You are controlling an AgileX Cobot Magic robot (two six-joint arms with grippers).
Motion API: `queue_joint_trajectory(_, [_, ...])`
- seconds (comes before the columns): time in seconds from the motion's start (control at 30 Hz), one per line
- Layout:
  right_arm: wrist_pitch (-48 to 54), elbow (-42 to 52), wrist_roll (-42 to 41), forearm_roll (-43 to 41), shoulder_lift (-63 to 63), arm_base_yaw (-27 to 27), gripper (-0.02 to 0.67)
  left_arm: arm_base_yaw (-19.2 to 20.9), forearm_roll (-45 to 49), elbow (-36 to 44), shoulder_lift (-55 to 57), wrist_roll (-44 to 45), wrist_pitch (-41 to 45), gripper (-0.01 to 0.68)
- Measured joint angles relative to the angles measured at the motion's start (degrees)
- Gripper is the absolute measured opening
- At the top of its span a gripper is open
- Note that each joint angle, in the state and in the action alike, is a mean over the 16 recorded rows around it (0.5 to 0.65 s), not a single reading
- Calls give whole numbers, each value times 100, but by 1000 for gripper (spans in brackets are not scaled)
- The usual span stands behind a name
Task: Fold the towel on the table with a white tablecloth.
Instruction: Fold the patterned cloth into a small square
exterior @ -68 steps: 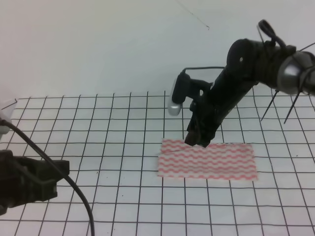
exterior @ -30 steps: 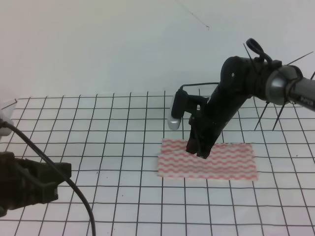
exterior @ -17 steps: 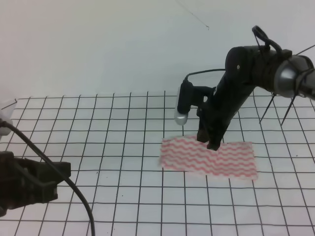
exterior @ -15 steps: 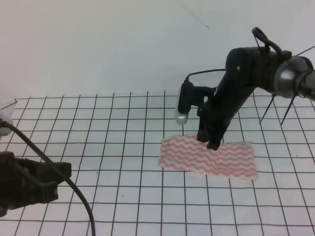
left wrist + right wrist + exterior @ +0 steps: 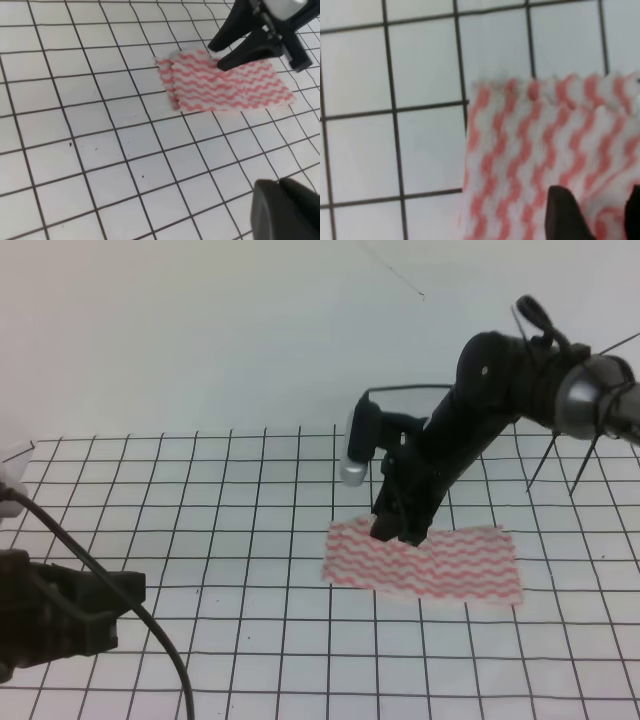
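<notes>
1. The right gripper (image 5: 398, 532) has shifted left and lower along the towel (image 5: 450, 565).
2. Its jaws are spread, tips on the cloth, gripping nothing.
3. Towel lies flat on the desk (image 5: 200, 540).
4. Left gripper (image 5: 285, 210): cannot tell.

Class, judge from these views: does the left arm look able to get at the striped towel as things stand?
Probably yes. Bare grid tablecloth lies between the left gripper and the towel; only the right gripper, with jaws spread over the towel's far edge, crowds that side.

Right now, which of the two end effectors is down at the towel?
The right end effector: its open fingers straddle the striped towel near its far edge. The left end effector hangs over bare grid cloth, well short of it.
</notes>
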Motion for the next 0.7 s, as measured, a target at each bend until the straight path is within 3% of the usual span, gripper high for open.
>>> queue_joint_trajectory(0.23, [64, -10, -76, 348, -41, 52, 280, 0, 0, 0, 0, -8, 0, 0])
queue_joint_trajectory(0.7, [-71, -7, 34, 325, 384, 220, 264, 0, 0, 0, 0, -9, 20, 0])
